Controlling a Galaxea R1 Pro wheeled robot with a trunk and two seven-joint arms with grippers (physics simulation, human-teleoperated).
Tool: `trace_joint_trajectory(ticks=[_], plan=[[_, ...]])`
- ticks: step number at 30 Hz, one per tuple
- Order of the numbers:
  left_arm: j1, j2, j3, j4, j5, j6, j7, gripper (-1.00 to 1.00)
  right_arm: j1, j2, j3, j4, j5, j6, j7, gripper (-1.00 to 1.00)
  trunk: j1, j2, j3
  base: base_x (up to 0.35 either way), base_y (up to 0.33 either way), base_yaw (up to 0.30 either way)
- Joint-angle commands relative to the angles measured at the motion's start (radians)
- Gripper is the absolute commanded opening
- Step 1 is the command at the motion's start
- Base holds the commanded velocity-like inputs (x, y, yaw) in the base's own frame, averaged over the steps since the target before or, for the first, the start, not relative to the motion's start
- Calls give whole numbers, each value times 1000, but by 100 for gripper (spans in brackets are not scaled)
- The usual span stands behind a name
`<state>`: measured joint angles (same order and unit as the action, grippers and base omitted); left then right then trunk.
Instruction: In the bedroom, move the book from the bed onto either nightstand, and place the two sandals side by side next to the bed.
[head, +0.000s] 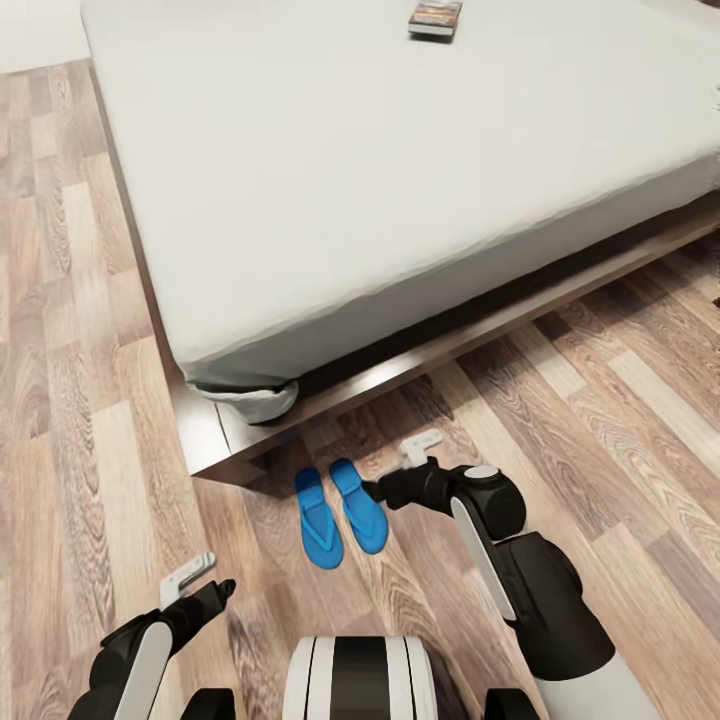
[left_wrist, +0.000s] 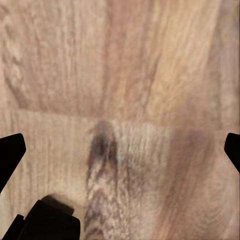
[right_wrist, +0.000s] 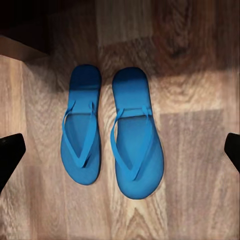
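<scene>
At the bottom of the head view, the robot's white-and-black trunk sits low over the wood-grain floor (head: 60, 400), and the left gripper (head: 195, 585) hangs at lower left, its black fingers spread with nothing between them. The left wrist camera shows plank grain between two dark fingertips standing wide apart.

Just above centre-bottom, the right gripper (head: 405, 470) points toward the sandals (head: 340, 515). Its fingers are parted too; in the right wrist view the dark tips sit at either edge of the frame, well clear of the sandals (right_wrist: 112, 135). Both flip-flops lie flat, sole down, side by side, toes the same way, near the bed's corner. They are bright blue, smooth and matte, with thin Y-shaped straps.

Farther up, the bed (head: 350, 200) spreads across the upper frame: a plain white mattress, softly rumpled at the near corner, on a dark glossy wooden frame.

At the top edge, right of centre, the book (head: 436, 18) lies flat on the mattress, thin, dark-covered, with an orange band.

The sandal step looks done. The book appears next, which calls for moving closer and reaching far across the mattress.
</scene>
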<state>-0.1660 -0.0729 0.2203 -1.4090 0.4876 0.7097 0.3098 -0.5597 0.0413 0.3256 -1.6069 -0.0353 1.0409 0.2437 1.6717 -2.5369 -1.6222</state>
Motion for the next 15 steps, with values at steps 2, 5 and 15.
trace_joint_trajectory(ticks=[2, 5, 15], plan=[[0, -1, 2, -2, 10, 4, 8, 100, 0, 0, -1, -2, -3, 6, -1, 100, -1, 0, 7, 0, 0, 0], [1, -1, 2, -2, 9, 4, 9, 100, 0, 0, -1, -3, -3, 6, -1, 100, -2, 1, 19, 0, 0, 0], [2, -1, 2, -1, 8, 3, 10, 100, 0, 0, -2, -5, -3, 6, -1, 100, -7, 3, 58, 0, 0, 0]])
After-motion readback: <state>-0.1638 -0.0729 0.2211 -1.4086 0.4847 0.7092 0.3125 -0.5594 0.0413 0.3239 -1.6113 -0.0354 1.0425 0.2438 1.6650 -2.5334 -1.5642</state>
